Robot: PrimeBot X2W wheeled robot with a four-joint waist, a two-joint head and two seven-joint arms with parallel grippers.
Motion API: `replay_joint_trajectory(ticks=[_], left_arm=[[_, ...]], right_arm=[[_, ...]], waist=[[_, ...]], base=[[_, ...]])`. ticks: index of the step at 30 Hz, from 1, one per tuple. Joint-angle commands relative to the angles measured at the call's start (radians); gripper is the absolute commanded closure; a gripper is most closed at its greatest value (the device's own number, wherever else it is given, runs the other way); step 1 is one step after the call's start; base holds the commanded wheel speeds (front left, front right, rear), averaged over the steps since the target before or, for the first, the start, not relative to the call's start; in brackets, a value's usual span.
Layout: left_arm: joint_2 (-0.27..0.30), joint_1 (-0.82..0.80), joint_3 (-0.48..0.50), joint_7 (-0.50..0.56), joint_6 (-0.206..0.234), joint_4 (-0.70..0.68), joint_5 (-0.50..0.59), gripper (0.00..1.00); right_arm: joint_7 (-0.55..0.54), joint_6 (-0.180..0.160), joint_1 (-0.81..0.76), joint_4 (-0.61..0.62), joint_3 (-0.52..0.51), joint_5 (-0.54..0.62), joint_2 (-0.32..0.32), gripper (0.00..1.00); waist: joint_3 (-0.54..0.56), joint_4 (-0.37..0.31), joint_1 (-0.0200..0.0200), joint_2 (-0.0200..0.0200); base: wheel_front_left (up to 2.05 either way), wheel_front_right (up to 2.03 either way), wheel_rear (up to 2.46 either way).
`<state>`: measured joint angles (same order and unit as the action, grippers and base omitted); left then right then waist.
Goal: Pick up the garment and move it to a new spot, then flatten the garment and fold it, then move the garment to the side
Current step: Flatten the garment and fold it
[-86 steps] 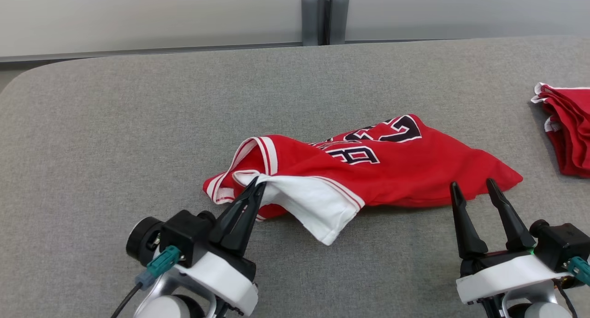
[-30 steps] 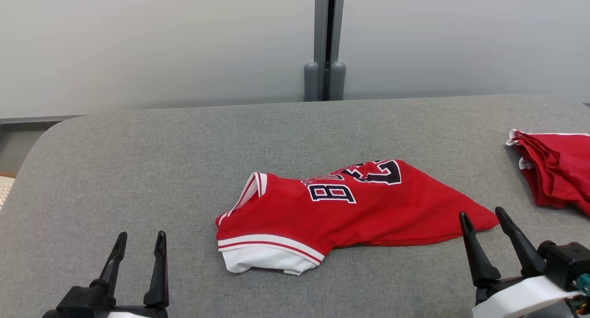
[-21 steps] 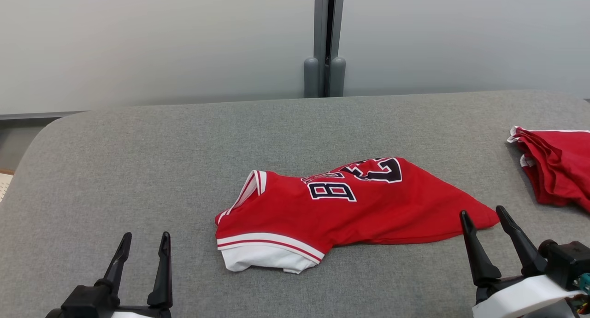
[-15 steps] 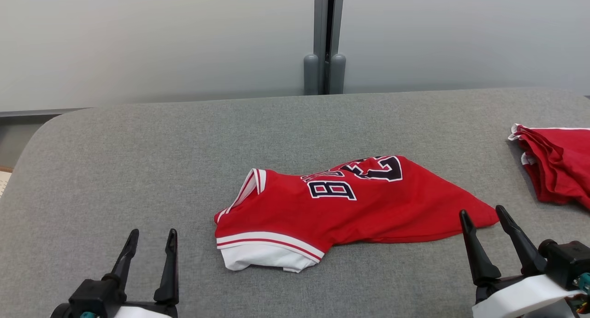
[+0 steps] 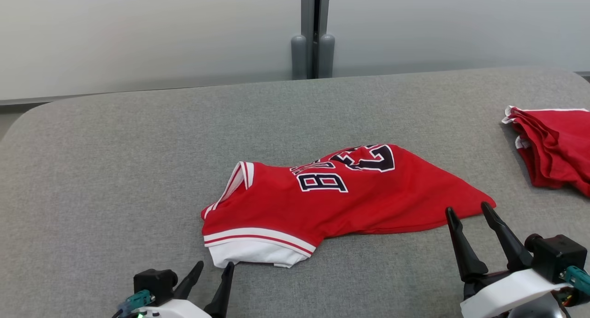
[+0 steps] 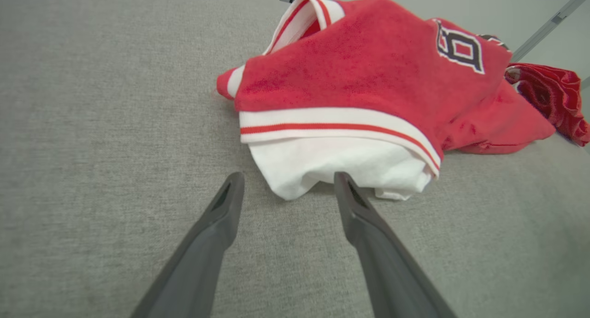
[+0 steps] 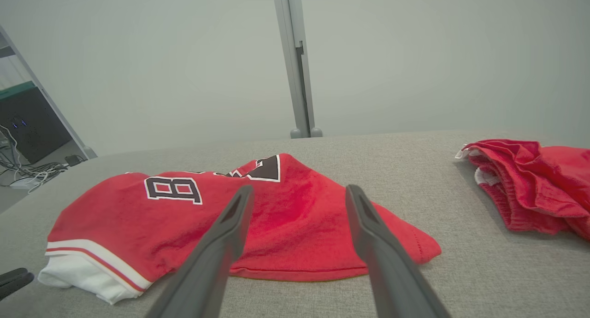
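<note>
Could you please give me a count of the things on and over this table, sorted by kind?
Red garments: 2, the jersey and the bunched garment at the right.
Grippers: 2, the left gripper and the right gripper, both open.
Total: 4.

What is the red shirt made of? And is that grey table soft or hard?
Red shirt: looks like soft, matte knit cloth; it droops, wrinkles and looks fuzzy close up. Grey table: seems covered in matte, speckled woven fabric; whether it is soft underneath cannot be told.
</note>
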<state>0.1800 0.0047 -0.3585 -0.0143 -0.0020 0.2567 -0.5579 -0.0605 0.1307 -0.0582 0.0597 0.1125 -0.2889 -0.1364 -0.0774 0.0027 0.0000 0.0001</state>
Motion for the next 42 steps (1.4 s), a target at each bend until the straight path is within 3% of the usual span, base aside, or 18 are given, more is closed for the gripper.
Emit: replay_joint_trajectory(ticks=[1, 8, 9, 10, 18, 27, 36, 37, 38, 39, 42], left_arm=[[0.002, -0.024, -0.001, 0.005, -0.011, 0.021, -0.008, 0.00], [-0.020, -0.083, -0.008, -0.020, -0.050, 0.117, -0.027, 0.00], [-0.017, -0.093, -0.008, -0.029, -0.050, 0.126, -0.021, 0.47], [-0.017, -0.098, -0.007, -0.034, -0.052, 0.136, -0.020, 1.00], [-0.001, -0.122, -0.004, -0.065, -0.065, 0.162, -0.019, 1.00], [0.012, -0.166, 0.000, -0.070, -0.054, 0.142, -0.011, 1.00], [0.026, -0.206, -0.008, -0.081, -0.059, 0.134, 0.001, 1.00], [0.026, -0.207, -0.008, -0.089, -0.058, 0.131, 0.003, 1.00], [0.027, -0.209, -0.006, -0.098, -0.054, 0.126, 0.005, 1.00], [0.029, -0.213, -0.007, -0.109, -0.054, 0.120, 0.011, 1.00], [0.036, -0.215, -0.001, -0.147, -0.044, 0.099, 0.026, 1.00]], right_arm=[[0.008, 0.000, 0.015, -0.003, 0.002, -0.004, 0.001, 0.00], [0.024, 0.000, 0.029, -0.017, -0.001, -0.011, 0.009, 0.00], [0.027, 0.000, 0.032, -0.019, -0.002, -0.012, 0.011, 0.00], [0.029, 0.000, 0.032, -0.022, -0.003, -0.013, 0.010, 0.00], [0.049, 0.000, 0.035, -0.100, -0.074, -0.002, -0.005, 0.00], [0.112, 0.000, 0.149, -0.344, -0.140, -0.023, -0.024, 0.00], [0.187, 0.000, 0.323, -0.608, -0.090, -0.081, -0.046, 0.00], [0.192, 0.000, 0.332, -0.626, -0.079, -0.093, -0.052, 0.53], [0.202, 0.000, 0.341, -0.640, -0.069, -0.103, -0.058, 0.92], [0.209, 0.000, 0.347, -0.652, -0.056, -0.115, -0.063, 1.00], [0.243, 0.000, 0.354, -0.660, -0.029, -0.142, -0.081, 1.00]], waist=[[-0.009, -0.010, 0.0000, -0.0001], [-0.044, -0.025, 0.0000, -0.0001], [-0.048, -0.027, 0.0000, -0.0001], [-0.051, -0.028, 0.0000, -0.0001], [-0.074, -0.029, 0.0000, -0.0001], [-0.150, -0.021, 0.0000, -0.0001], [-0.198, -0.006, 0.0000, -0.0001], [-0.198, -0.003, 0.0000, -0.0001], [-0.199, -0.001, 0.0000, -0.0001], [-0.199, 0.000, 0.0000, -0.0001], [-0.195, 0.002, 0.0000, -0.0001]], base=[[0.00, 0.00, 0.00], [0.00, 0.00, 0.00], [0.00, 0.00, 0.00], [0.00, 0.00, 0.00], [0.00, 0.00, 0.00], [0.00, 0.00, 0.00], [0.00, 0.00, 0.00], [0.00, 0.00, 0.00], [0.00, 0.00, 0.00], [0.00, 0.00, 0.00], [0.00, 0.00, 0.00]])
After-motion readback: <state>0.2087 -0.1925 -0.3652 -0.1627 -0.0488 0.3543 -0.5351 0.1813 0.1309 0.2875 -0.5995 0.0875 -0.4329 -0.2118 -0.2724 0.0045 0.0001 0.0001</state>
